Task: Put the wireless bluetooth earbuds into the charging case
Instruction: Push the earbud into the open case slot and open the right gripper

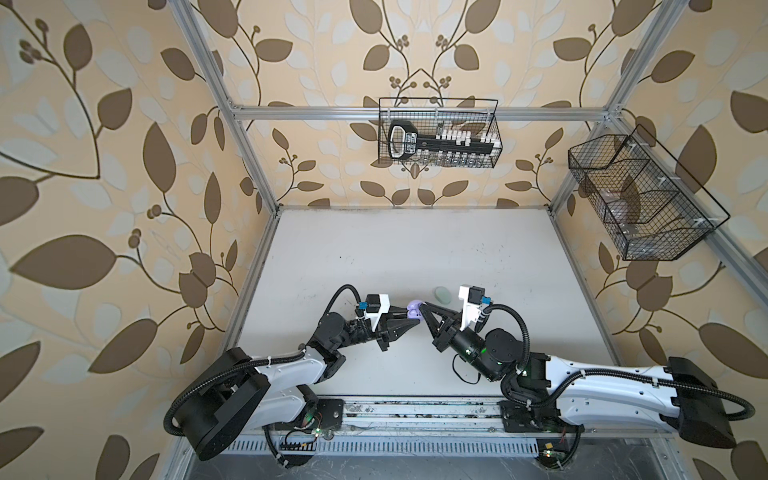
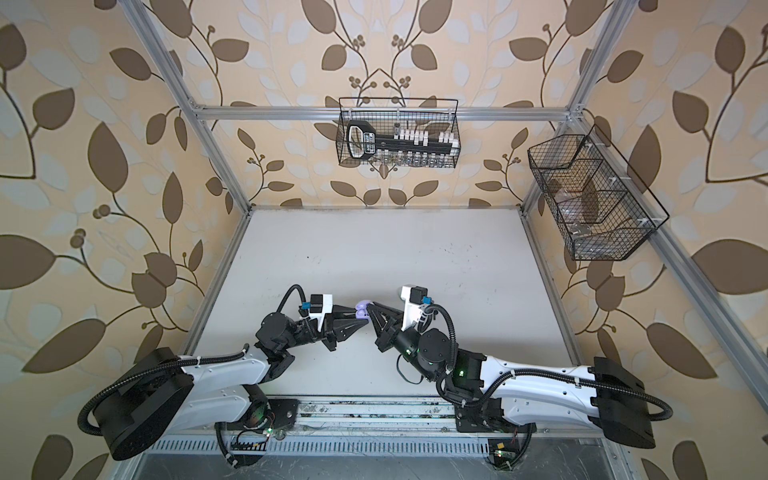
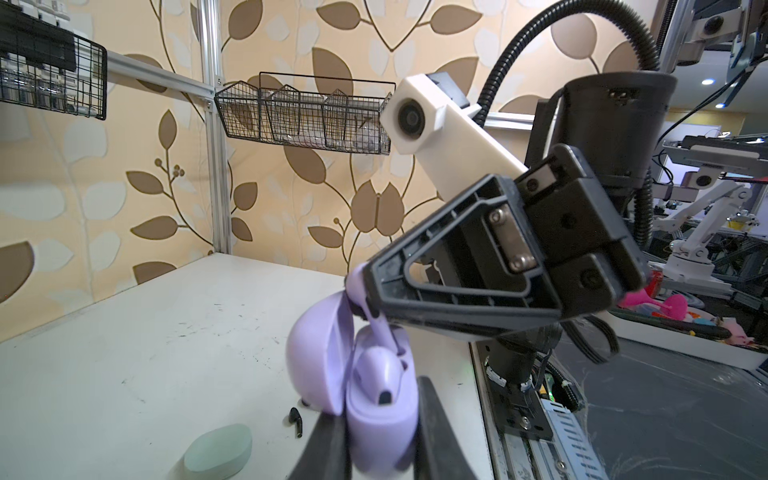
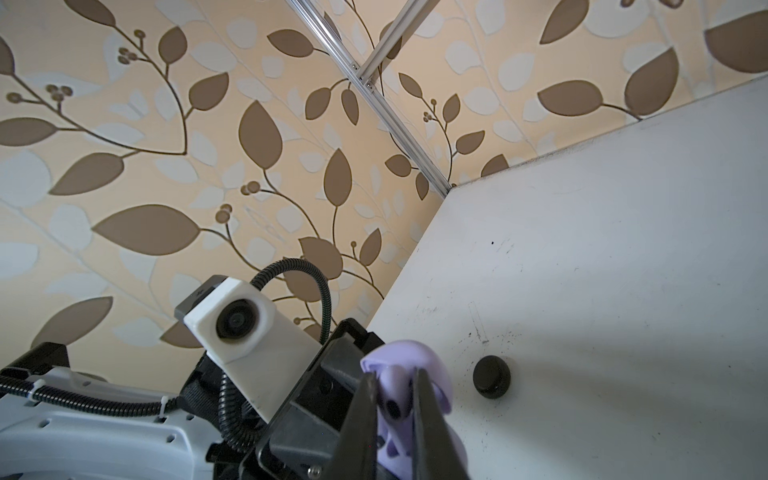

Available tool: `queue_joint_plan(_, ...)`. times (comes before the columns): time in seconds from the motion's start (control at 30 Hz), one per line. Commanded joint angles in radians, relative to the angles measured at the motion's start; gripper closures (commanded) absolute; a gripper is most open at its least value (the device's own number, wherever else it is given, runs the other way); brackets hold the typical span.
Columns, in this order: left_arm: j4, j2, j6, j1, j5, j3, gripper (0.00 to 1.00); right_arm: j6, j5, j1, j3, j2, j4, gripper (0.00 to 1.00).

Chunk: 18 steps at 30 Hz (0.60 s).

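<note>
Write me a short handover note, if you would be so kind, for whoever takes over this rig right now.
Left gripper: shut on the lavender case, lid open.
Right gripper: shut on a lavender earbud, stem pointing down into the case's free socket.
Done: the second lavender earbud sits in the case.
Elsewhere: the mint case and the black case lie closed on the table; a black earbud lies loose near the mint case.
To do: seat the held earbud, then probably the black pair. No mint earbuds in view.
</note>
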Motion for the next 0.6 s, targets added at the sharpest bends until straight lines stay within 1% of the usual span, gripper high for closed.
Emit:
queue_joint_plan(0.0, 0.086, -0.030, 0.003, -0.010, 0.013, -0.003, 1.00, 0.008, 0.038, 0.016, -0.005, 0.008, 0.027, 0.90)
queue_joint_plan(0.3, 0.086, -0.053, 0.011, -0.010, -0.012, -0.017, 1.00, 0.005, 0.074, 0.047, -0.031, 0.007, 0.019, 0.90)
queue_joint_plan(0.57, 0.086, -0.064, 0.015, -0.010, -0.011, -0.022, 1.00, 0.003, 0.072, 0.061, -0.047, 0.005, 0.000, 0.82)
